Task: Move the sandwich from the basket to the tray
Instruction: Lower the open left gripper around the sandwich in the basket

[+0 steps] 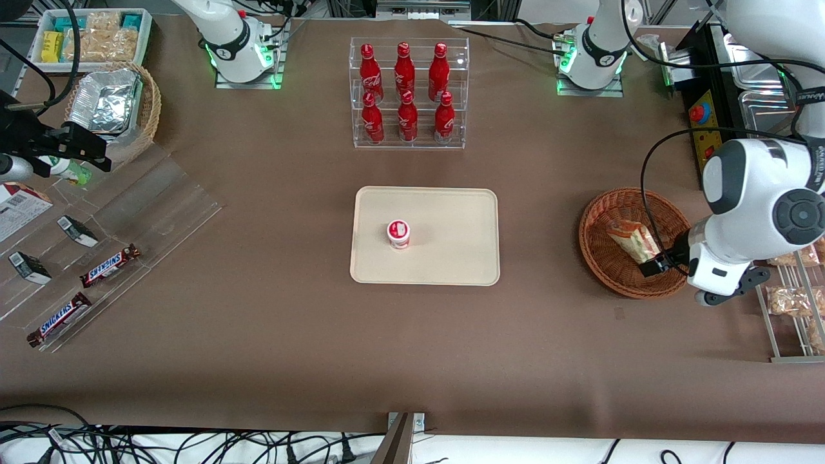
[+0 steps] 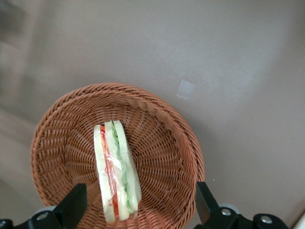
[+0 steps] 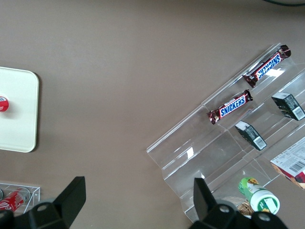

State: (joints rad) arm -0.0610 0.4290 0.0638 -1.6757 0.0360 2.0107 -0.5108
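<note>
The sandwich point(image 1: 633, 240), a wrapped white-bread wedge with green and red filling, lies in the reddish-brown wicker basket point(image 1: 596, 248) toward the working arm's end of the table. In the left wrist view the sandwich point(image 2: 116, 171) lies on edge in the basket point(image 2: 167, 143). My left gripper point(image 2: 138, 205) hovers above the basket, open, its two black fingers point(image 2: 71, 205) apart on either side of the sandwich, not touching it. In the front view the gripper point(image 1: 659, 263) is over the basket's inside. The cream tray point(image 1: 451, 219) lies at the table's middle.
A small red-and-white cup point(image 1: 398, 233) stands on the tray. A clear rack of red bottles point(image 1: 406, 90) stands farther from the camera than the tray. A wire rack of snack bags point(image 1: 796, 299) sits beside the basket. Clear shelves with Snickers bars point(image 1: 109, 265) lie toward the parked arm's end.
</note>
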